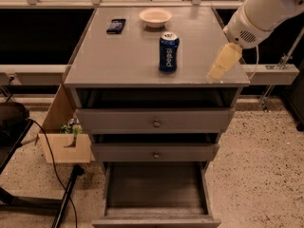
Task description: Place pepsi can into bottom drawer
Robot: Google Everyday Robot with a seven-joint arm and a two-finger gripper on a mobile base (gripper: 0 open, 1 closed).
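Observation:
The pepsi can (168, 52), dark blue with white lettering and a silver top, stands upright near the middle of the grey cabinet's top (128, 56). The bottom drawer (156, 192) is pulled out at the foot of the cabinet, its dark floor bare. My gripper (223, 62) hangs from the white arm over the right front part of the cabinet top, to the right of the can and apart from it. It holds nothing that I can see.
A white bowl (155, 17) and a small dark flat object (116, 25) lie at the back of the top. Two shallower drawers with round knobs (156, 123) are shut. A cardboard box (65, 144) and cables lie on the floor at the left.

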